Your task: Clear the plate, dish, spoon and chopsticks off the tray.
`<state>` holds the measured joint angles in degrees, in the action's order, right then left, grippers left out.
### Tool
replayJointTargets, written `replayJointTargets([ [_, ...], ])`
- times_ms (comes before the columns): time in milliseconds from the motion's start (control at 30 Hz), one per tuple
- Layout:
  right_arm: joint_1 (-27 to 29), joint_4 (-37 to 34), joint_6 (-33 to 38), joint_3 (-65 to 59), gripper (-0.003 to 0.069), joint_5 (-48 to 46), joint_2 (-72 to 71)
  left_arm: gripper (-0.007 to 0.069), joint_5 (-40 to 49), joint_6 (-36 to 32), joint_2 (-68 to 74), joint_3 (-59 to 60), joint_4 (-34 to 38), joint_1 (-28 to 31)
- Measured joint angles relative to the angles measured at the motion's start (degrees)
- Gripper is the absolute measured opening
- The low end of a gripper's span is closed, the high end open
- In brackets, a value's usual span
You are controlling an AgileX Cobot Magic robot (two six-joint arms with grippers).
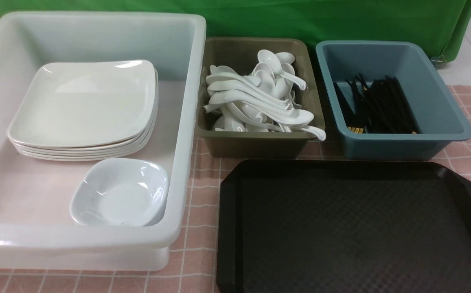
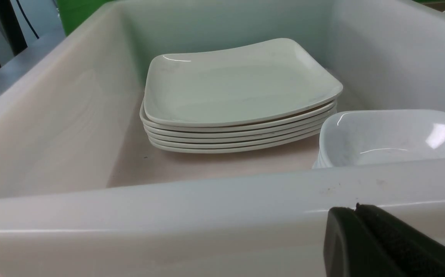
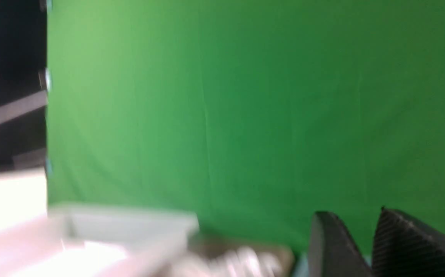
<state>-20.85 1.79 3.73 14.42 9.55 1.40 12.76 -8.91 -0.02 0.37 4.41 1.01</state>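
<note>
Nearest, the black tray [image 1: 353, 228] lies bare on the checked surface [image 1: 202, 179]. Behind stand a white tub [image 1: 186, 134] with stacked plates [image 1: 84, 106], an olive bin of spoons [image 1: 259, 97], and a blue bin of chopsticks [image 1: 377, 106]. Left claw [image 2: 355, 209] is closed and empty; right claw [image 3: 355, 219] sits slightly parted, empty.

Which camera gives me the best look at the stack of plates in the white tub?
The left wrist view: the stack of plates is close, with every plate edge visible. The front view shows the stack whole but farther off. The right wrist view is blurred and shows no plates.

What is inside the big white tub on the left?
Inside the white tub: a stack of plates and, nearer, nested small dishes. Anything under the stack is covered.
</note>
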Motion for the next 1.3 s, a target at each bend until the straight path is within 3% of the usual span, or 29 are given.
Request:
replayJointTargets([
  [200,9.58,0.00,4.54,-2.14,0.0242,-20.30,0.00,0.0004,0.00,0.00,0.00,0.00,0.00,0.00],
  [400,16.55,0.06,4.90,-12.71,0.0242,-23.39,-0.53,0.0004,0.04,0.00,0.00,0.00,0.00,0.00],
  [1300,17.22,0.13,3.87,-13.66,0.0242,-20.06,-0.53,0.0005,0.39,0.00,0.00,0.00,0.00,0.00],
])
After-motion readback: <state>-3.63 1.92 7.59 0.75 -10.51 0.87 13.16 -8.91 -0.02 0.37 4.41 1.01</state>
